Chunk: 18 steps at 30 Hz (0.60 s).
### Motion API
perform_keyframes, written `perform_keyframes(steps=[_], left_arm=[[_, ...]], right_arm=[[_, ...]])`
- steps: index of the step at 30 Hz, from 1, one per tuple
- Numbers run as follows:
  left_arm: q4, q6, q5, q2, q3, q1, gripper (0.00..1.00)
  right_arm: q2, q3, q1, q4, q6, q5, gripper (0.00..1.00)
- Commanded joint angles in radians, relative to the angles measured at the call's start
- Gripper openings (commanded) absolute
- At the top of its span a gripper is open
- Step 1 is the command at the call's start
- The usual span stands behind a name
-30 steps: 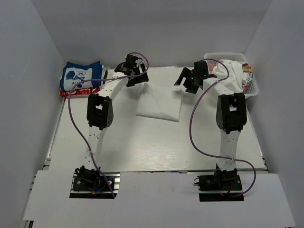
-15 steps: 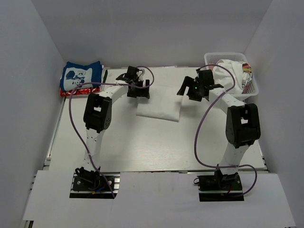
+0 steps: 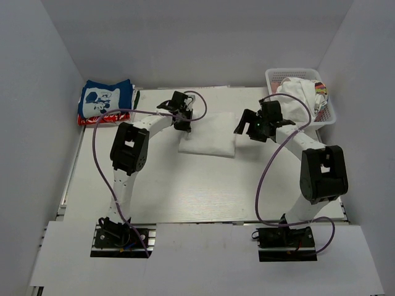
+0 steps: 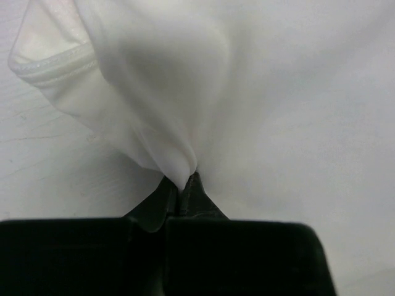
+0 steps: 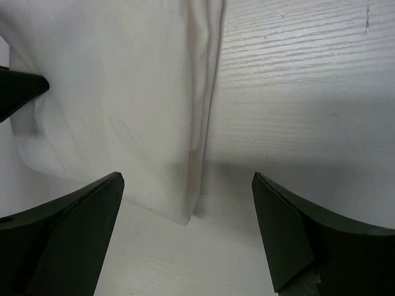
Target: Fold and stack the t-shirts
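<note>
Cloth of the folded white t-shirt (image 3: 213, 139), mid-table, looks soft and limp, best held by edges. Its 9 o'clock edge is pinched by the left gripper (image 4: 185, 188); the right gripper (image 5: 187, 177) gapes wide at 3 o'clock. The blue t-shirt (image 3: 105, 97) lies far, at 10 o'clock.

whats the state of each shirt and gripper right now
white t-shirt, folded flat, middle of left edge pinched
left gripper, jaws shut on the white t-shirt
right gripper, jaws open over the white t-shirt's right edge
blue t-shirt, folded, top of its pile
red t-shirt, under the blue one, only an edge showing
basket, holds crumpled shirts, unfolded
</note>
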Motion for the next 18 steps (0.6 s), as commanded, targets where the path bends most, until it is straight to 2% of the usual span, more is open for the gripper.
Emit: perform_keyframes(steps=[1, 4, 5, 7, 11, 13, 18], left_arm=[[-0.173, -0.002, -0.165, 0.041, 0.036, -0.017, 0.0], [-0.212, 0.035, -0.302, 0.006, 0.083, -0.008, 0.0], [-0.194, 0.055, -0.352, -0.043, 0.07, -0.008, 0.0], [-0.146, 0.117, -0.406, -0.1, 0.027, 0.001, 0.0], [-0.053, 0.251, -0.605, -0.223, -0.038, 0.01, 0.0], [0.022, 0.327, -0.658, -0.272, -0.083, 0.022, 0.0], [0.062, 0.45, -0.787, -0.295, -0.073, 0.071, 0.0]], right_arm=[[-0.068, -0.031, -0.006, 0.037, -0.022, 0.023, 0.9], [-0.135, -0.068, 0.001, 0.025, -0.032, 0.069, 0.9], [-0.157, -0.083, 0.002, 0.014, -0.043, 0.139, 0.9], [-0.194, -0.1, -0.001, 0.013, -0.052, 0.155, 0.9], [-0.261, -0.158, -0.001, 0.017, -0.066, 0.242, 0.9], [-0.283, -0.166, -0.001, 0.005, -0.078, 0.278, 0.9], [-0.284, -0.163, 0.001, -0.023, -0.084, 0.298, 0.9]])
